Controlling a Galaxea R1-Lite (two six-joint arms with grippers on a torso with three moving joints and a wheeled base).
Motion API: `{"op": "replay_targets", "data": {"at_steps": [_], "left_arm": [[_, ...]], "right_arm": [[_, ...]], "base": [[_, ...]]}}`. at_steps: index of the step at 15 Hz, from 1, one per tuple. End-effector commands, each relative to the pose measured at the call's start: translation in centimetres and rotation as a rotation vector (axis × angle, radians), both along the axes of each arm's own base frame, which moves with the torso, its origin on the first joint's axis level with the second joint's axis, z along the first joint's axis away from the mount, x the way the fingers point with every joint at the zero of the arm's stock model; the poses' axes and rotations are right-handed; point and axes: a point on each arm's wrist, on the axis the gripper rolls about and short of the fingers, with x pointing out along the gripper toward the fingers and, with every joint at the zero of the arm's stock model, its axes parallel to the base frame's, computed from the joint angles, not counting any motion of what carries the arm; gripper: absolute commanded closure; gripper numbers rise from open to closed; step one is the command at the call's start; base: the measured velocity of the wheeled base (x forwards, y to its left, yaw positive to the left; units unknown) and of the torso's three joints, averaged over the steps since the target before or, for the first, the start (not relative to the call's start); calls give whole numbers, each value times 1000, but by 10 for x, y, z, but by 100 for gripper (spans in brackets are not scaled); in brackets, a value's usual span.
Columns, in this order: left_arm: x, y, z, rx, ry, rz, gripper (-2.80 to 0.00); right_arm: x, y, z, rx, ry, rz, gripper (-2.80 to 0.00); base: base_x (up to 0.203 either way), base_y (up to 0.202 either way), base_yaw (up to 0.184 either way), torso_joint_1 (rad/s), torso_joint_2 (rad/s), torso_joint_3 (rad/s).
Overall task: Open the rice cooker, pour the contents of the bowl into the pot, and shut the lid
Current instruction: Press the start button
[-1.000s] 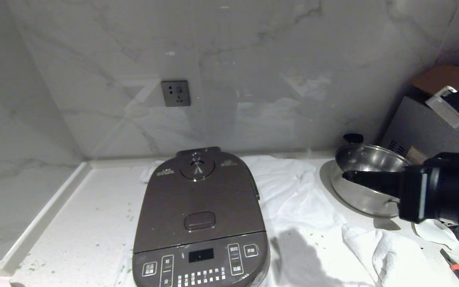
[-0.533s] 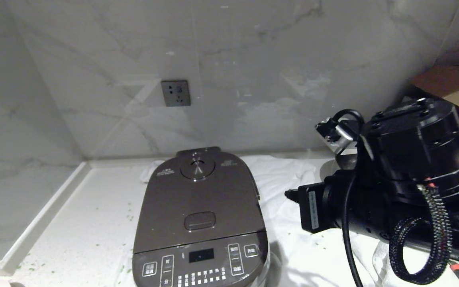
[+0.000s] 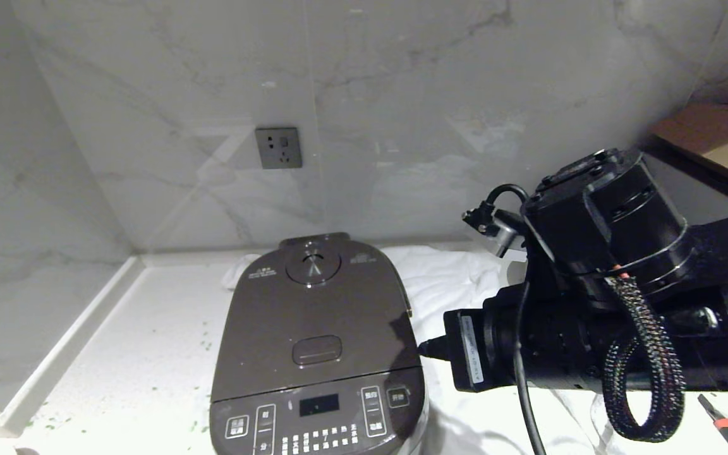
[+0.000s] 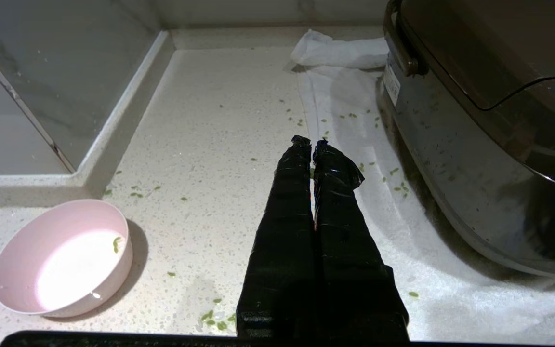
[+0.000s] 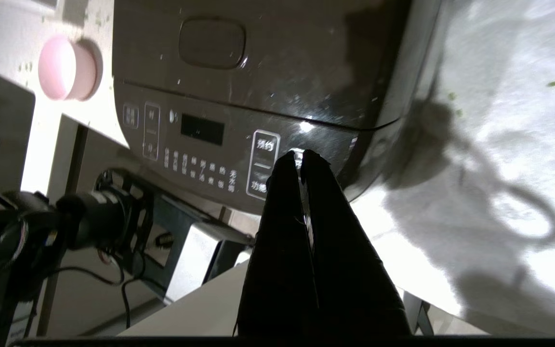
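The dark brown rice cooker (image 3: 316, 341) stands on the counter with its lid (image 3: 313, 303) down, so the pot is hidden. The oblong latch button (image 3: 317, 349) sits in front of the steam vent. My right gripper (image 3: 426, 349) is shut and empty, reaching in at a downward slant from the right, its tips at the cooker's right front corner; in the right wrist view it (image 5: 300, 156) is over the panel buttons. My left gripper (image 4: 310, 142) is shut over the counter, left of the cooker (image 4: 475, 144). The pink bowl (image 4: 60, 260) holds only a few green bits (image 4: 116, 243) of the contents.
A white cloth (image 3: 459, 284) lies under and to the right of the cooker. Green bits (image 4: 395, 176) are strewn over the counter and the cloth. A raised counter edge (image 3: 73, 341) runs along the left. A wall socket (image 3: 279, 148) is behind, and a red-handled tool (image 3: 727, 426) lies at the front right.
My right arm has swung left from over a steel pan to the cooker's right front corner and now hides that pan. The cooker has not moved.
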Motion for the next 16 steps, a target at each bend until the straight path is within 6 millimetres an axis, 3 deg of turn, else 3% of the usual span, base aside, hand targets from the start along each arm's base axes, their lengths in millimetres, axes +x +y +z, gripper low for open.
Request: {"op": "replay_targets", "data": {"at_steps": [1, 7, 16], "left_arm": [[0, 0, 0, -11, -2, 2, 0], [0, 0, 0, -24, -2, 3, 0], [0, 0, 0, -28, -2, 6, 0]], "right_arm": [[5, 10, -14, -18, 56, 35, 0], [8, 25, -36, -64, 116, 65, 0], [11, 29, -40, -60, 112, 64, 0]], "base": [[0, 0, 0, 0, 0, 0], [0, 0, 0, 0, 0, 0], [0, 0, 0, 0, 0, 0]]}}
